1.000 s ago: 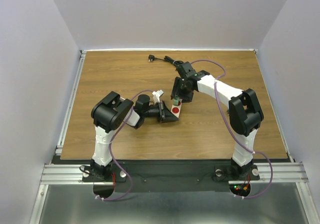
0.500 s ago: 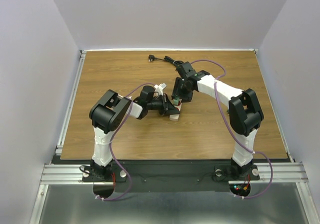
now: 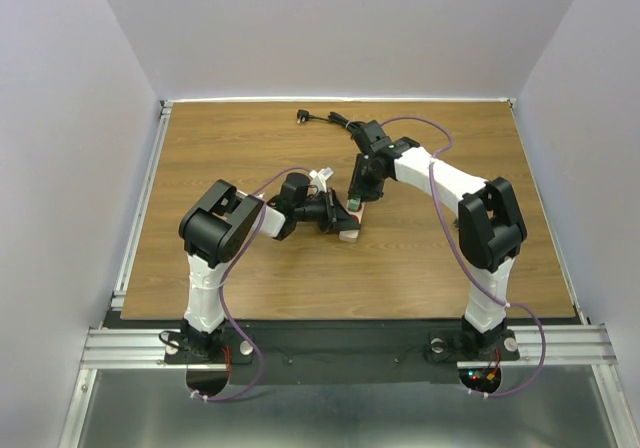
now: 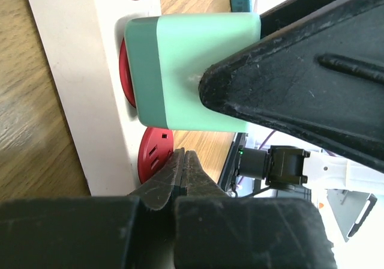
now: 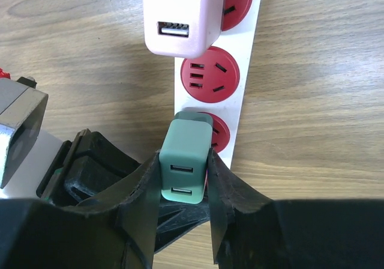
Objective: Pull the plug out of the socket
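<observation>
grasp stage. the socket (image 5: 251, 41) lies mid-surface between the arms, with the green plug (image 5: 186, 146) seated in a middle outlet. the right gripper (image 5: 185, 179) is clamped on the plug's sides. the left gripper (image 4: 184, 167), pinched closed on nothing, points at the next outlet; contact is unclear. next: a straight pull off the strip's face, with the strip likely needing bracing.
</observation>
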You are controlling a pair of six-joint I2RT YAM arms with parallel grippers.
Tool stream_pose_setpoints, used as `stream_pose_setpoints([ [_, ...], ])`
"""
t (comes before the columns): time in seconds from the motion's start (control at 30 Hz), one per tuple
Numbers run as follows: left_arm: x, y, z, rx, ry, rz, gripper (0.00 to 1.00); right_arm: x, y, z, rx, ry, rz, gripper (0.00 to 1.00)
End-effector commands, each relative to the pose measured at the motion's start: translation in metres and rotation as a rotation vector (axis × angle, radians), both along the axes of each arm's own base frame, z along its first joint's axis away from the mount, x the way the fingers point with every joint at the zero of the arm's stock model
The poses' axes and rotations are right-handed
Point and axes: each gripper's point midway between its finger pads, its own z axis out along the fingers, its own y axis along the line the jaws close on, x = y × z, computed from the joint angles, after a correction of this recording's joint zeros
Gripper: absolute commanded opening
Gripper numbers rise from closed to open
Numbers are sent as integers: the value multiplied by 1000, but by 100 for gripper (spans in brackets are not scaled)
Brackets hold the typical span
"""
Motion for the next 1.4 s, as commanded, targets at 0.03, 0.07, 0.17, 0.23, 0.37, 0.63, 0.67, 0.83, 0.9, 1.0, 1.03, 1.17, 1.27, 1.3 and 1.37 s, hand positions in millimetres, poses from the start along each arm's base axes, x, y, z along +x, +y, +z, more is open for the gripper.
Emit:
stream_pose_setpoints([
  [0.03,-16,39,-92,322,167,85,0,31,23,61,88,-159,36,1],
  [0.07,-17,39,-96,335,175,84,0,32,25,68,93,-171,42,1],
  [0.17,-22,43,-111,372,203,80,0,35,26,90,99,-192,51,0],
  [0.23,-26,46,-118,390,217,74,0,37,26,98,96,-206,61,0],
  [0.37,-31,51,-128,416,229,70,0,37,19,100,46,-196,57,1],
  [0.63,-33,53,-131,421,239,69,0,28,12,77,1,-138,73,0],
  [0.67,-31,50,-122,400,226,67,0,27,11,75,-2,-133,74,1],
  [0.83,-14,35,-65,296,134,86,0,21,11,56,-26,-82,111,0],
  [0.9,-6,32,-36,257,81,104,0,19,11,49,-31,-62,120,1],
  [1.0,-2,30,-9,226,45,119,0,15,10,43,-38,-45,137,0],
  [1.03,-2,30,-6,225,47,120,0,15,9,41,-44,-43,140,1],
  [1.17,1,29,15,207,15,129,0,6,11,31,-36,1,172,0],
  [1.27,1,25,32,174,5,116,0,0,11,26,-26,26,175,0],
  [1.3,2,22,44,150,-6,109,0,-2,11,24,-26,33,177,1],
  [1.37,-1,19,55,139,-17,99,0,-5,9,18,-35,49,176,1],
])
